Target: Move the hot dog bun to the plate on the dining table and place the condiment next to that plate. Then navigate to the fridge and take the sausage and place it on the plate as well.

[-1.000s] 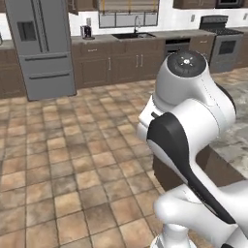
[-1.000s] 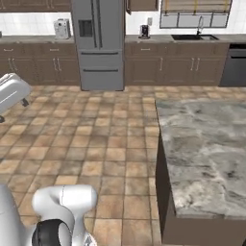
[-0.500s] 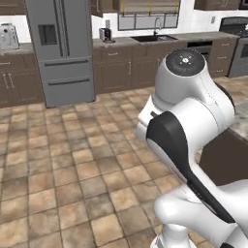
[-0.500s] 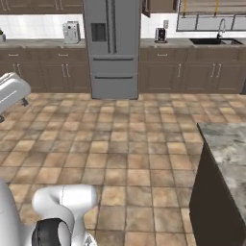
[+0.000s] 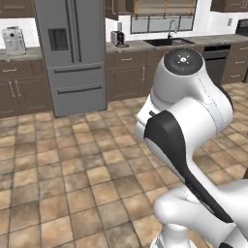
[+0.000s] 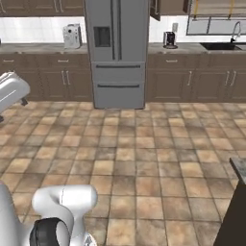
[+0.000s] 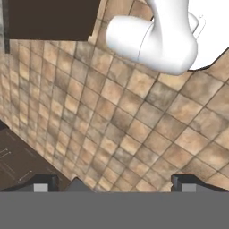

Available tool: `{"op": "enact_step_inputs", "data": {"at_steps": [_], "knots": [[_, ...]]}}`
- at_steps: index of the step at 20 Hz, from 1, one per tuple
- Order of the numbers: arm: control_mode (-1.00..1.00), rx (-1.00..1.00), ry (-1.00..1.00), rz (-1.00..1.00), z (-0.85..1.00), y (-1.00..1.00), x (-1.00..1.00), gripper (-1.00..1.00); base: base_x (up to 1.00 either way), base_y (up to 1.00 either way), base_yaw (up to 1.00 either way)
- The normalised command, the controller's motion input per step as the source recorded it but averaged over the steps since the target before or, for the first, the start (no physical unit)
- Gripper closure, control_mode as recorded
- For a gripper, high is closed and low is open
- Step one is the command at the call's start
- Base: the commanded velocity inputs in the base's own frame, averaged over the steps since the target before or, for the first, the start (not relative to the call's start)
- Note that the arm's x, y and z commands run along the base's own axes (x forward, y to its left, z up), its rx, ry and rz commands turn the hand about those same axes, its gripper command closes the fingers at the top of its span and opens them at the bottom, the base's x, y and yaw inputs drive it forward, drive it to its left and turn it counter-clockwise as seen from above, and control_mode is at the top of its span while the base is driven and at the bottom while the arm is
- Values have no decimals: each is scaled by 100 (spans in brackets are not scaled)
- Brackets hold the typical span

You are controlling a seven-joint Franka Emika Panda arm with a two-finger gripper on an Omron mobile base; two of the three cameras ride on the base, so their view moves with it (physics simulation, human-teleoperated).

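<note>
— Where is the fridge (image 5: pixel 73 53) standing?
— Against the far wall between dark cabinets, smooth grey steel, wide tiled floor (image 6: pixel 144 158) lying open before it.
— The claw (image 7: pixel 112 181)?
— Gaping wide, gripping nothing.

Fridge (image 5: pixel 72 53): grey steel, dark bar handles, dark dispenser panel. Floor (image 6: pixel 144 158): square tiles in mixed tan, orange-brown and grey-brown. Wall cabinets (image 6: pixel 197 84): dark brown with pale handles. Counter tops (image 6: pixel 43 48): grey-beige. Backsplash (image 6: pixel 33 30): white. Dining table (image 6: pixel 236 211): dark brown base, grey veined edge.
</note>
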Motion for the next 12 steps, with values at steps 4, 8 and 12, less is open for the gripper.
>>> {"op": "enact_step_inputs", "data": {"at_steps": [4, 8, 12], "knots": [[100, 0, 0, 0, 0, 0, 0, -100, 100, 20, 3], [100, 0, 0, 0, 0, 0, 0, -100, 100, 29, 1], [100, 0, 0, 0, 0, 0, 0, -100, 100, 24, 0]]}}
